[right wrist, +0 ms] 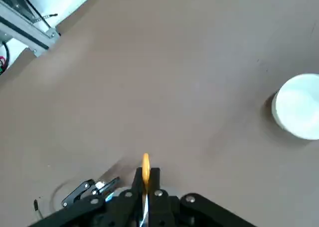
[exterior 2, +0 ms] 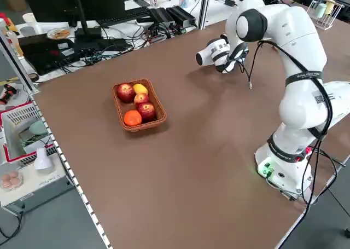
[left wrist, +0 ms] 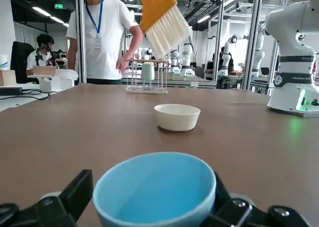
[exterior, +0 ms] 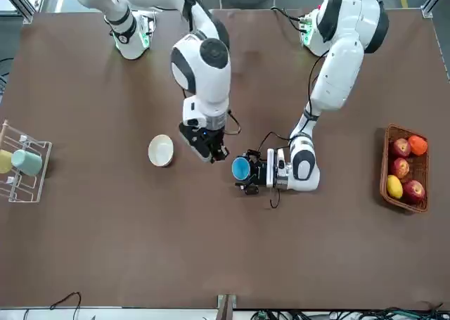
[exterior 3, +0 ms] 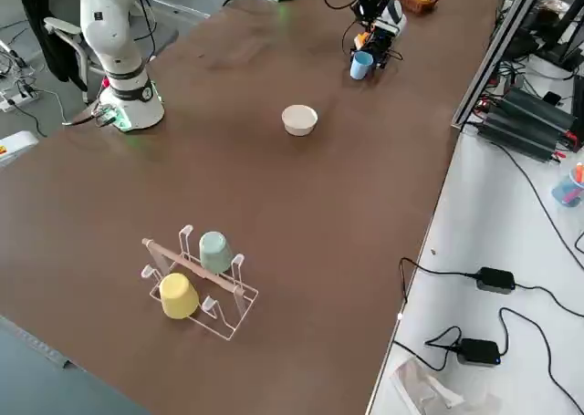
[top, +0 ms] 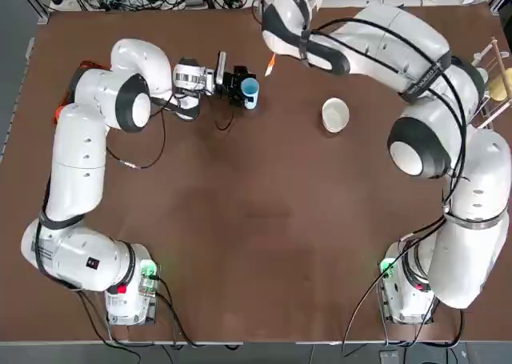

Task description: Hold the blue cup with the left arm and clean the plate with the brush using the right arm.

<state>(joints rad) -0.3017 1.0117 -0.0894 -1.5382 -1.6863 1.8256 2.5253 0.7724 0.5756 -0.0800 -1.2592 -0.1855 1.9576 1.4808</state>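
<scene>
Two grippers: left gripper [left wrist: 154,197] standing wide around the blue cup [left wrist: 155,192], upright between its fingers [left wrist: 79,194]; firm contact, cannot tell. Right gripper [right wrist: 146,187] clenching the brush [right wrist: 146,168] above the worktop [top: 240,260], bristles [left wrist: 168,32] pointing down.

One plate [top: 335,115], upright, untouched, lying near the cup on the robot's right-hand side.

Step in hand, as judged: securing the cup, then bringing the brush over. Handling advised: centring the cup, closing evenly and gently on thin plastic; lowering bristles lightly inside the plate's rim, using short strokes, since a light dish may be sliding.

Edges and room: far edge lying beyond the cup; bare surface stretching from plate towards the robot; rack [exterior 3: 214,306] standing to the right, fruit basket [exterior: 406,169] to the left. Brush route to the plate appearing open, the neighbouring left gripper needing clearance.
</scene>
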